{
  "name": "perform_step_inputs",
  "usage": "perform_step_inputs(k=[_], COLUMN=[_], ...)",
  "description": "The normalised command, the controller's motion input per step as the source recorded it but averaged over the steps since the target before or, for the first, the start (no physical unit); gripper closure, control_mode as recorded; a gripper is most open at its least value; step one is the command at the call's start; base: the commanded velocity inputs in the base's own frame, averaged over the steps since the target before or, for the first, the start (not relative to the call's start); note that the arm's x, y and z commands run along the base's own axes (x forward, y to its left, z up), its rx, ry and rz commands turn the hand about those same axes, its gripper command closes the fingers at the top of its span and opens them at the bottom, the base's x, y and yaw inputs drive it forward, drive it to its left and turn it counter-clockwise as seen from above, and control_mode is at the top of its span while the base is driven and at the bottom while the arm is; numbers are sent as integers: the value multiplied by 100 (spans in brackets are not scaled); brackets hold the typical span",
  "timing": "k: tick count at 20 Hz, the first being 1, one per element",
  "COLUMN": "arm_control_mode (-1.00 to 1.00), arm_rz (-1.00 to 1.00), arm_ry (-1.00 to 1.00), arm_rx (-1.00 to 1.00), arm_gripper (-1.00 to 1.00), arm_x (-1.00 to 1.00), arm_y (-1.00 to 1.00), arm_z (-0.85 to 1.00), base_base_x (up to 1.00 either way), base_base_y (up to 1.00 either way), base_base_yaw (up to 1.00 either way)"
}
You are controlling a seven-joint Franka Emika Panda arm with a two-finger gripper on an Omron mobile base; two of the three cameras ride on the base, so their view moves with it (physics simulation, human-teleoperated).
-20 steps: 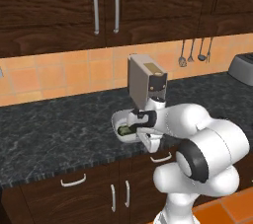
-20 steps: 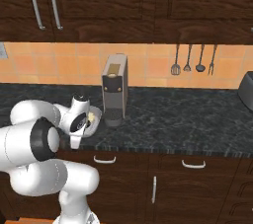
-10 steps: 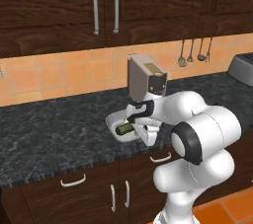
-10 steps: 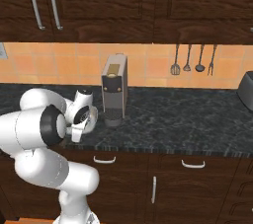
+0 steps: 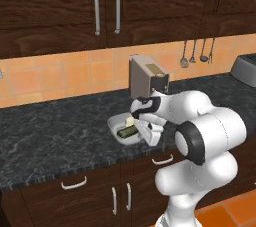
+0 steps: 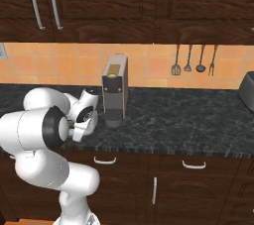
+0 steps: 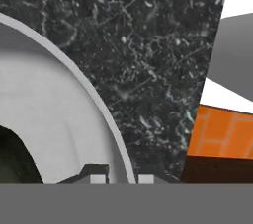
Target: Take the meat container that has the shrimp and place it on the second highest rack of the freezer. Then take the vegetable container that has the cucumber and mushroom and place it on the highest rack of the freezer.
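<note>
— Just left of the coffee machine (image 5: 147, 76), on the counter (image 5: 50, 136), sits the container (image 5: 114, 121). Where is the gripper (image 5: 149, 133) relative to it?

— At its near right rim, on the side towards the machine's left edge. The cucumber (image 5: 126, 131) lies inside, to the gripper's left, with its long axis roughly along the counter's front edge. A pale piece behind it may be the mushroom; it's too small to be sure.

— Is it holding anything?

— From the hand camera, the two tips of the gripper (image 7: 122, 178) stand either side of the curved rim, one inside the container (image 7: 59, 109) and one outside, close against it. I read that as still open around the rim, not yet clamped.

— What does the next move turn on?

— Closing on the rim, then a straight lift, I'd say. The grip is at one edge, so the container's weight will hang out to the left and it could tip.

— Anything in the way?

— The machine (image 6: 115, 90) stands just behind and right of the gripper (image 6: 79, 131), close enough to clip on a backward swing. Left of the container, bare counter gives room to pull out.
</note>
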Motion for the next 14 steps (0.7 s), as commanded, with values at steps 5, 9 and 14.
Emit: perform_step_inputs(k=[5,9,14], arm_control_mode=[-100,-100,-100], arm_rz=[-7,-8,-4], arm_ry=[0,0,-2], arm_rx=[20,17,11], arm_gripper=[100,100,100], arm_x=[-17,-31,-47], arm_y=[0,2,0], arm_z=[0,15,35], base_base_x=[0,0,0], base_base_y=[0,0,0], base_base_yaw=[0,0,0])
